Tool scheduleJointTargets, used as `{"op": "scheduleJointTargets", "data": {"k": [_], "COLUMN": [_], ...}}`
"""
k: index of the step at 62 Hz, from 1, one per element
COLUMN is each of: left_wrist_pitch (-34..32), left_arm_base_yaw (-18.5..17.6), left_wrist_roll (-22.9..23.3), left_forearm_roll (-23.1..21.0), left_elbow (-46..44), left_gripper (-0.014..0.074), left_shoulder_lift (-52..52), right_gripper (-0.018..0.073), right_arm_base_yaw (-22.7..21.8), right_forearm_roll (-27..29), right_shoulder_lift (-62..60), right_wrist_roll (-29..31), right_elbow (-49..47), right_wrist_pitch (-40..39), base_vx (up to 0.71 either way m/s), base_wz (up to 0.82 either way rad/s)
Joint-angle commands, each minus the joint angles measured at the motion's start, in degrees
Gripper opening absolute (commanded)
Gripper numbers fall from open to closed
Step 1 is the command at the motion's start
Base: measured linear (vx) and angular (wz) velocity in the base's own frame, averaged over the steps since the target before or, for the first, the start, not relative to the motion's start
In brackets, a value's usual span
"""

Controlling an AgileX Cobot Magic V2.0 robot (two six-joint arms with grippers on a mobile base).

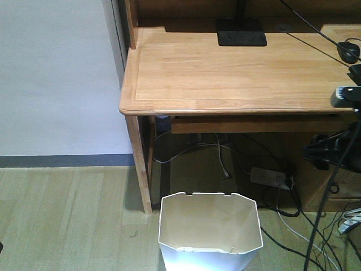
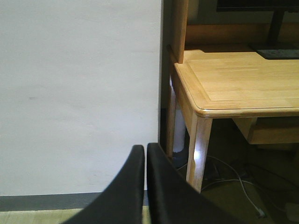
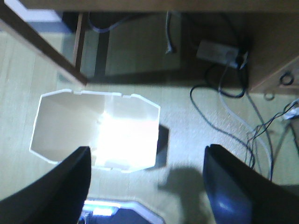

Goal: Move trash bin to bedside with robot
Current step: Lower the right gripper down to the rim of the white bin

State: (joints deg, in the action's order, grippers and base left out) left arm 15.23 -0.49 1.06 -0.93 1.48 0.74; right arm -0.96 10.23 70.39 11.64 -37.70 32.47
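Note:
The white trash bin (image 1: 210,226) stands upright on the floor in front of the wooden desk, and its cream inside holds nothing. In the right wrist view the bin (image 3: 70,126) lies below and to the left. My right gripper (image 3: 147,148) hangs open well to the right of the bin. The robot's right arm (image 1: 338,149) shows at the right edge of the front view. My left gripper (image 2: 145,146) is shut on nothing and faces the white wall beside the desk corner. The bedside is out of view.
The light wooden desk (image 1: 237,73) carries a black monitor base (image 1: 241,32); its front left leg (image 1: 141,164) stands just left of the bin. Under it lie a power strip (image 1: 269,177) and tangled cables (image 1: 293,226). A white wall (image 1: 56,73) rises on the left.

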Motion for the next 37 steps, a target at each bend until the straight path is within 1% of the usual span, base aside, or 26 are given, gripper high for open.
{"op": "scheduleJointTargets", "data": {"k": [1,17,25,37], "left_wrist_pitch": [-3.98,-3.98,-3.98,-3.98], "left_arm_base_yaw": [-0.34,-0.34,-0.34,-0.34], "left_wrist_roll": [0.25,0.25,0.25,0.25], "left_forearm_roll": [-0.13,-0.13,-0.13,-0.13], "left_elbow": [1.07,1.07,1.07,1.07], "left_gripper": [-0.0006,-0.0006,-0.0006,-0.0006], "left_shoulder_lift": [0.71,0.71,0.71,0.71], "right_gripper": [0.0500,0.0500,0.0500,0.0500], "right_arm_base_yaw": [-0.04,-0.04,-0.04,-0.04], "right_forearm_roll": [3.35,7.97,8.04,7.89], "right_shoulder_lift": [3.84,18.96,27.41,38.84], "right_wrist_roll": [3.46,7.27,7.45,7.58], "right_elbow": [-1.97,-1.97,-2.28,-7.98], "right_wrist_pitch": [-3.67,-10.37,-14.13,-12.98], "base_vx": [0.00,0.00,0.00,0.00], "base_wz": [0.00,0.00,0.00,0.00]}}
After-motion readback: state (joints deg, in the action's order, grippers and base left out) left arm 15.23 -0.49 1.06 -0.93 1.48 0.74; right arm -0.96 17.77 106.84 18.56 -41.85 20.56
